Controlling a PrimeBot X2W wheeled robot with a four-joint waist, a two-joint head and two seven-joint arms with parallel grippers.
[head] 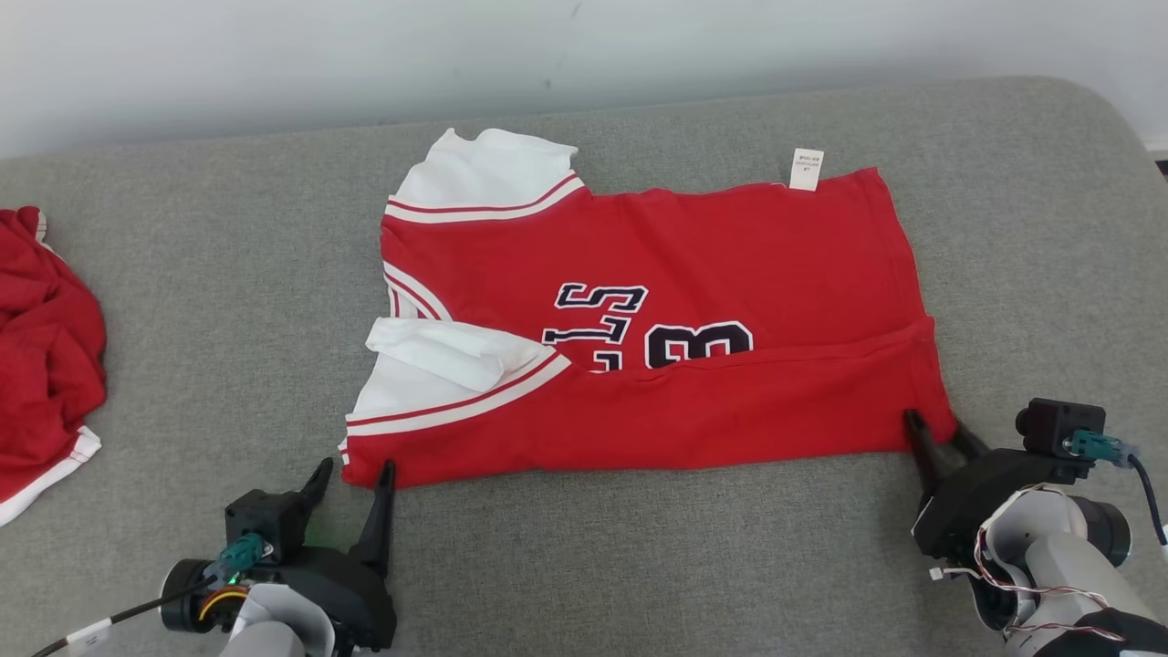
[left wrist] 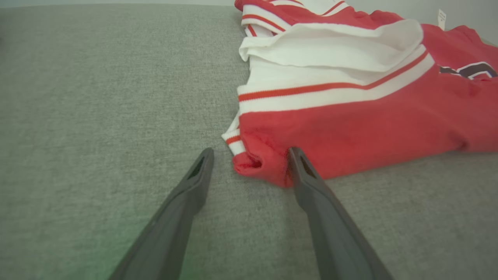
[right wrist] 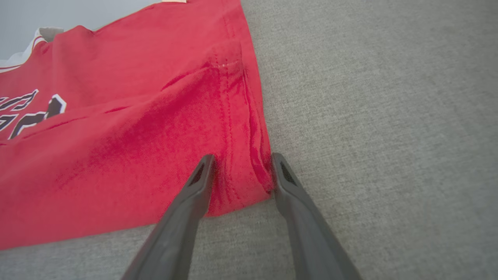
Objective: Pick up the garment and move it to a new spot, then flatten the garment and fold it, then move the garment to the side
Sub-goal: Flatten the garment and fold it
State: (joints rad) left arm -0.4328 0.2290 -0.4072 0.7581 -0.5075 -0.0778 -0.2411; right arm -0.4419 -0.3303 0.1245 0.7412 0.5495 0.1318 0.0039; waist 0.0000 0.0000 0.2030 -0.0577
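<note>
On the grey cushion (head: pixel 228 319), seen from the head, the garment (head: pixel 730 265) lies spread out at the middle: a red jersey with white, red-striped sleeve bands at the robot's left and dark lettering across the chest. Its near long edge is folded up over the lower part of that lettering, and a white tag (head: pixel 807 169) sticks out at the far edge. A second red cloth (head: pixel 46 365) lies bunched at the cushion's left end, well apart from the jersey. The left gripper (head: pixel 358 465) sits at the garment's near left corner and the right gripper (head: pixel 933 424) at its near right corner, both with fingers pointing away from the robot. Along the left wrist's line of sight, the left gripper (left wrist: pixel 251 151) stands wide apart and holds nothing; the rolled red corner of the garment (left wrist: pixel 369 124) lies between its two fingertips, the right-hand finger (left wrist: pixel 311 186) touching the cloth and the other resting on bare cushion (left wrist: pixel 97 97). From the right wrist, the right gripper (right wrist: pixel 243 155) has its jaws apart, with the hemmed corner of the garment (right wrist: pixel 116 147) between them; one finger lies over the red cloth, the other just at the hem's outer edge beside bare cushion (right wrist: pixel 389 116). The cloth there is creased but lies on the cushion, not lifted.
</note>
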